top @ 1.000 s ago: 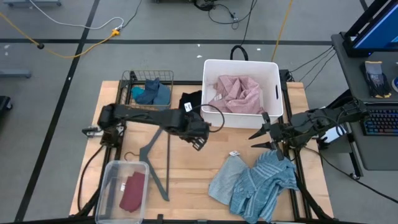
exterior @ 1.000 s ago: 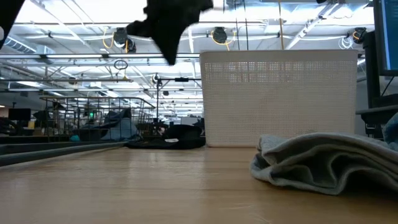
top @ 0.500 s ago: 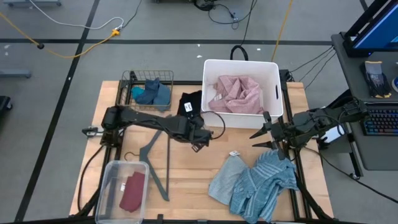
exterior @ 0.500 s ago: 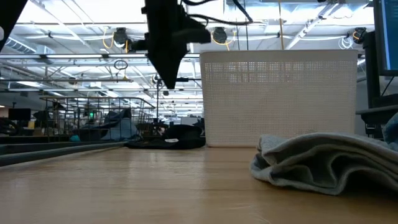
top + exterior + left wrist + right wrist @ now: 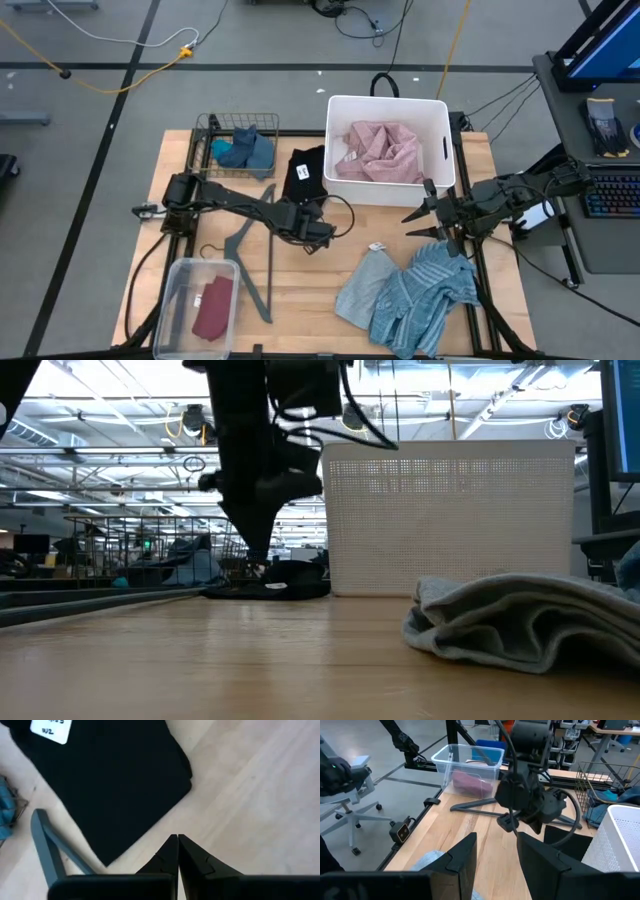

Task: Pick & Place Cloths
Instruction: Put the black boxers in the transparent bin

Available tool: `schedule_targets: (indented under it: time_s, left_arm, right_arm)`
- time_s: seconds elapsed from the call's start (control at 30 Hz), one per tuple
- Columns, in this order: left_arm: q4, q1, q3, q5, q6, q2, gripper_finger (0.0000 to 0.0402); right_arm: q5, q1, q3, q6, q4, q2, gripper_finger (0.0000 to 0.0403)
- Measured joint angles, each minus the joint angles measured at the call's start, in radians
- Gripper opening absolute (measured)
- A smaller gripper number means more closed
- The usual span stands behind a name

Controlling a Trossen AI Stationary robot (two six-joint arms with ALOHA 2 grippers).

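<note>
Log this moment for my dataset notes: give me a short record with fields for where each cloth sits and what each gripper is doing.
pink cloth: inside the white basket
black cloth: on the table, beside the white basket
teal cloth: in the wire basket
maroon cloth: in the clear bin
striped cloth: table, near right corner
left gripper: shut, empty, over bare wood near the black cloth
right gripper: open, empty, waiting above the striped cloth

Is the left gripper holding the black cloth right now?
No: in the left wrist view the left gripper is shut and empty over bare wood, with the flat black cloth lying apart from it.
</note>
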Motion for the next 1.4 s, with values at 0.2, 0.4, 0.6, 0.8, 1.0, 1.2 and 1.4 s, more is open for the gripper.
schedule_targets:
  time_s: [0.2,0.4,0.6,0.8,1.0,1.2,1.4]
  left_arm:
    - [0.066,0.023,-0.08,-0.008,0.03,-0.002,0.0003]
    - [0.186,0.054,-0.122,0.021,0.056,-0.004,0.0013]
    - [0.209,0.078,-0.127,0.058,0.079,-0.004,0.0004]
    - [0.241,0.108,-0.147,0.101,0.09,-0.004,0.002]
    - [0.284,0.127,-0.194,0.123,0.055,-0.006,0.0021]
    - [0.319,0.128,-0.207,0.13,0.033,-0.008,0.0021]
    - [0.329,0.128,-0.208,0.158,0.039,-0.008,0.0022]
  right_arm:
    - [0.0,0.0,0.0,0.017,0.0,0.0,0.0132]
    - [0.0,0.0,0.0,0.018,0.0,0.0,0.0132]
    - [0.0,0.0,0.0,0.019,0.001,0.0,0.0132]
    - [0.0,0.0,0.0,0.019,0.001,0.0,0.0132]
    - [0.0,0.0,0.0,0.019,0.001,0.0,0.0132]
    - [0.0,0.0,0.0,0.019,0.001,0.0,0.0132]
    - [0.0,0.0,0.0,0.019,0.001,0.0,0.0132]
